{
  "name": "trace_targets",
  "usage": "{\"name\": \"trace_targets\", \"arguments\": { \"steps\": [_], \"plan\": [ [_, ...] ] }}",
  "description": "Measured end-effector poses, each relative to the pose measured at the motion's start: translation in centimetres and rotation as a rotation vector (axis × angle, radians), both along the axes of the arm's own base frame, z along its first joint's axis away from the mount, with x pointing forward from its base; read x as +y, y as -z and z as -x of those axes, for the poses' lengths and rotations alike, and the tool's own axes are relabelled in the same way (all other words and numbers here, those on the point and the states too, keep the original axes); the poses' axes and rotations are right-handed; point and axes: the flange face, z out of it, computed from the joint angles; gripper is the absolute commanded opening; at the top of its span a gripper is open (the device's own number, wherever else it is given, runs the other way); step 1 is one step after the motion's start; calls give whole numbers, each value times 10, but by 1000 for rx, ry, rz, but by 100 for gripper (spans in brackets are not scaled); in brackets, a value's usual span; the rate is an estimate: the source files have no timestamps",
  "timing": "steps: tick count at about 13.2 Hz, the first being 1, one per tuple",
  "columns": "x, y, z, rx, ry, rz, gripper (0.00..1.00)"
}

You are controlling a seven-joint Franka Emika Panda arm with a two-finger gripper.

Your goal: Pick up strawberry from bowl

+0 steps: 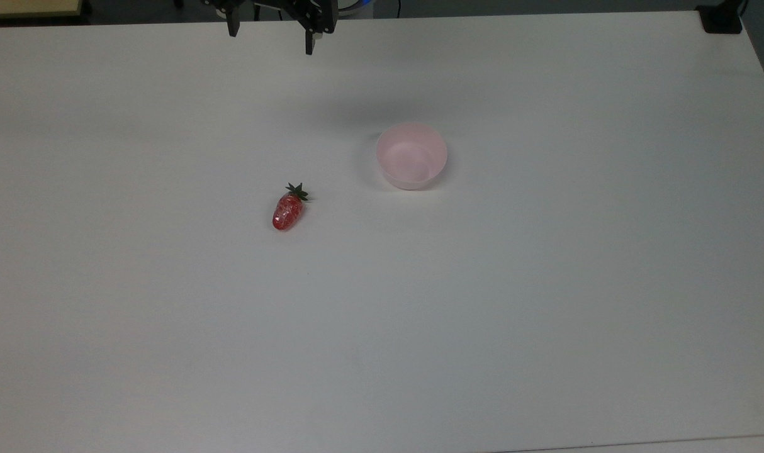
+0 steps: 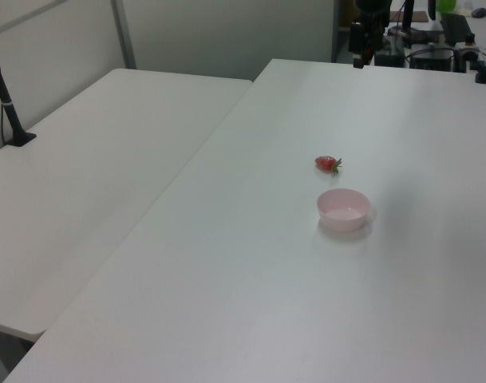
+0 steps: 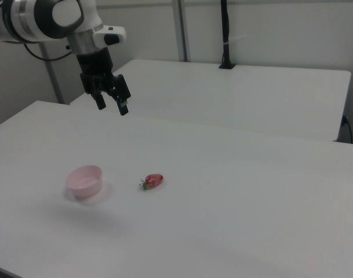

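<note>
Your tool (image 3: 112,108) is hanging up high with fingers apart, gripping nothing. The strawberry (image 1: 287,210) is lying on the surface (image 1: 483,314), near the bowl (image 1: 411,155).

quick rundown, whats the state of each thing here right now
strawberry: lying on its side on the table, outside the bowl, not held
bowl: upright, empty, apart from the strawberry
gripper: open, holding nothing, raised above the table away from both
table: white, bearing the strawberry and the bowl
</note>
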Motion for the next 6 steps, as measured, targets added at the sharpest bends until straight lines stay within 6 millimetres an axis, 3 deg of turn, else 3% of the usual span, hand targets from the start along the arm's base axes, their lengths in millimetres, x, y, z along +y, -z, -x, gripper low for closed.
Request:
{"name": "trace_targets", "arguments": {
  "steps": [6],
  "plan": [
    [-5,-3,-3,-26,-8,0,100]
  ]
}}
